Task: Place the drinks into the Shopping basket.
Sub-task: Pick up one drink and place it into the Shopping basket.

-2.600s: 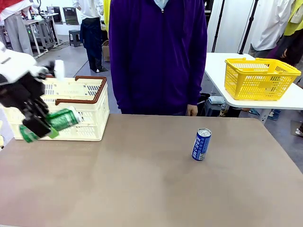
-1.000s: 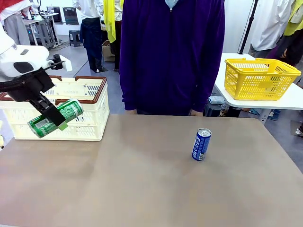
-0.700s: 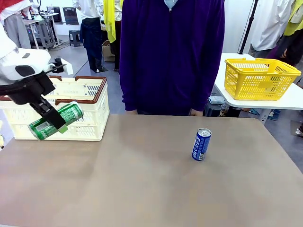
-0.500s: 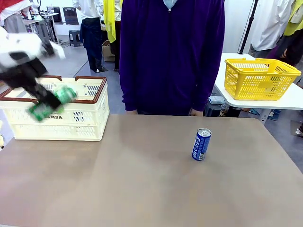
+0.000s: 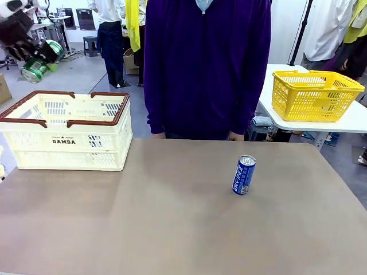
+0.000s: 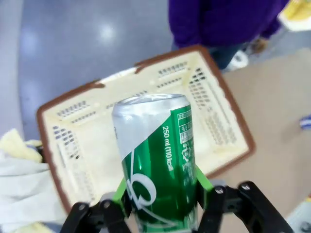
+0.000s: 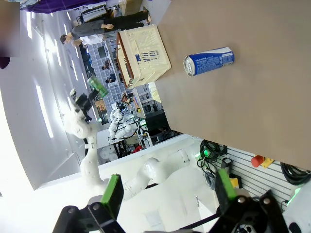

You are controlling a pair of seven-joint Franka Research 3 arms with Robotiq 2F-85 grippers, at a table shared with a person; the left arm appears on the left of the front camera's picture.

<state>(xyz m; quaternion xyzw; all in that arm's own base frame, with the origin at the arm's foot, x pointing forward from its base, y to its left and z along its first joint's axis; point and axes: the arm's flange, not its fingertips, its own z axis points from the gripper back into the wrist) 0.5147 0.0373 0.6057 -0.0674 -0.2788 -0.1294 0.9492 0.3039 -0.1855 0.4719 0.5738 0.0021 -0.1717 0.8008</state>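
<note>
My left gripper (image 5: 31, 52) is shut on the green can (image 5: 36, 67), holding it tilted high above the far left corner of the Shopping basket (image 5: 69, 150). In the left wrist view the green can (image 6: 158, 160) sits between the green pads (image 6: 121, 190) of the left gripper (image 6: 163, 194), with the cream, brown-rimmed Shopping basket (image 6: 216, 121) below it. The blue can (image 5: 244, 175) stands upright on the table's right half. The right gripper (image 7: 170, 191) is open and holds nothing, far from the blue can (image 7: 209, 60) and the Shopping basket (image 7: 143, 56).
A person in a purple top (image 5: 206, 69) stands at the far edge of the brown table (image 5: 172, 223). A yellow mesh basket (image 5: 315, 94) rests on a separate white table at the right. Bare tabletop lies between the crate and the blue can.
My left gripper has lifted the green can from in front of the crate's side wall to high above its far left corner. The blue can has not moved.
</note>
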